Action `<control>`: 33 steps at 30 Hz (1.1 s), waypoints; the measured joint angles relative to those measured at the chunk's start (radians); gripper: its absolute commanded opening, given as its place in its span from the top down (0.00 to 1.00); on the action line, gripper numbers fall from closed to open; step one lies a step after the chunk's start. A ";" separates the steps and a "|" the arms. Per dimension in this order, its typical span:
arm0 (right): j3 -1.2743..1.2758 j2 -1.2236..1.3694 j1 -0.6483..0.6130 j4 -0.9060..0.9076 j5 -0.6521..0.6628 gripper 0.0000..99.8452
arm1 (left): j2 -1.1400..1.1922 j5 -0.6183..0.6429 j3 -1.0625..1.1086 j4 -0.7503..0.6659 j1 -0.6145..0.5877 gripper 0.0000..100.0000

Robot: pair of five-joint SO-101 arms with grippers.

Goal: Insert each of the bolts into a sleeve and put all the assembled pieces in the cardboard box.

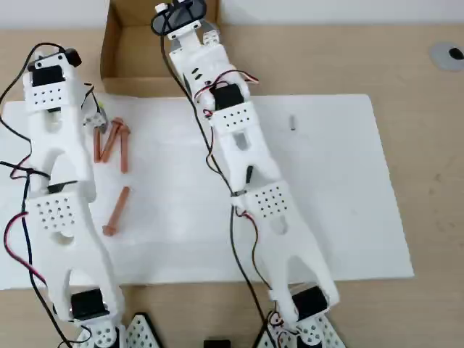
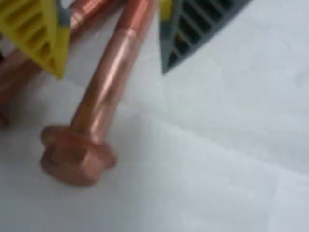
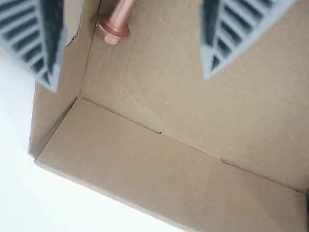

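Left gripper (image 2: 110, 71) stands wide open astride the shank of a copper bolt (image 2: 96, 106) in the heap on the white sheet (image 1: 326, 203), holding nothing, and I'd say closing there could pinch a neighbouring bolt (image 2: 84, 12) too or skid this one away, packed as they are. Right gripper (image 3: 128, 79) hangs over the cardboard box (image 3: 120, 159), equally open and empty; inside lies one copper piece (image 3: 113, 26), sleeved or not I can't tell.

Left arm (image 1: 58, 181) lies along the table's (image 1: 420, 109) left edge, left gripper (image 2: 111, 72) low, jaws apart. Right arm (image 1: 246, 159) stretched to far edge, right gripper (image 3: 128, 77) jaws apart.
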 measured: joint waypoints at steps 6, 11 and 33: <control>0.000 0.000 0.000 0.000 0.000 0.77 | 0.124 0.000 -0.155 0.028 0.000 0.86; 0.000 0.000 0.000 0.000 0.000 0.77 | 0.196 -0.060 -0.227 0.029 0.000 0.86; -0.028 -0.002 0.025 0.097 -0.072 0.77 | 0.298 -0.129 -0.405 0.094 0.035 0.99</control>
